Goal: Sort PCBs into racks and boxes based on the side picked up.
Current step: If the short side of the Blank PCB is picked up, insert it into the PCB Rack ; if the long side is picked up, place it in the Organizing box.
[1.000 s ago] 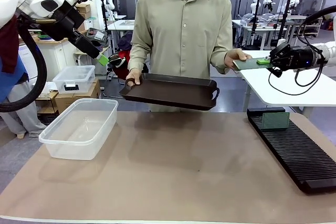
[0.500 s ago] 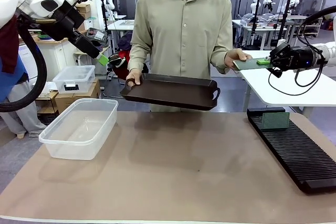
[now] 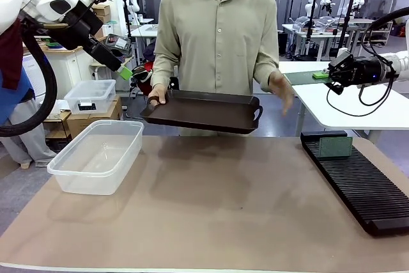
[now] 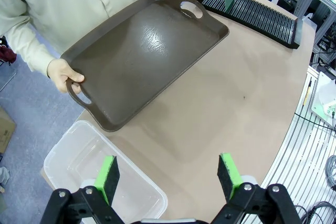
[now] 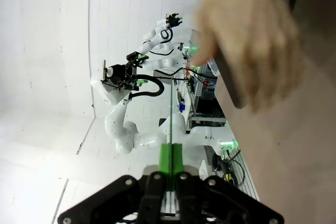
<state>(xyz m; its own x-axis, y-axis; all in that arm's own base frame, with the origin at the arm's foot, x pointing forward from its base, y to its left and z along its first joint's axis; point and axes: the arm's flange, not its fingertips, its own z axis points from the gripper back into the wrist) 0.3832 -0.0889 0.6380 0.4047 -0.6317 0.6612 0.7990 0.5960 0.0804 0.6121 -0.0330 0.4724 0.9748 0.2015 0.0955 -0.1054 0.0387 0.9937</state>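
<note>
Green, thin and flat, one rectangular circuit board point(image 3: 300, 77) is held out level above the bench's far right corner, clamped edge-on between the pads of the right gripper point(image 3: 321, 75), whose jaws are closed on it; in the right wrist view the board point(image 5: 171, 116) shows as a thin line rising from between the pads. A second green circuit board point(image 3: 335, 147) stands upright in the far end of the long, low black slotted rack point(image 3: 364, 190), which lies along the bench's right edge. The person's hand point(image 3: 282, 90) on that side hangs blurred and apart from the held board. The person's other hand point(image 3: 157, 96) grips one handle of a dark brown handled tray point(image 3: 204, 110), held just above the bench's far edge. A large clear plastic tub point(image 3: 96, 156) without a lid sits near the bench's left edge. The left gripper point(image 3: 124, 73) is raised high beyond the far left corner, jaws wide apart with nothing between them, its green pads point(image 4: 108, 176) looking down on the tub point(image 4: 94, 169) and the tray point(image 4: 142, 56). Behind the tub, off the bench, a smaller clear lidded box point(image 3: 90, 96) rests on a cardboard carton point(image 3: 89, 121).
</note>
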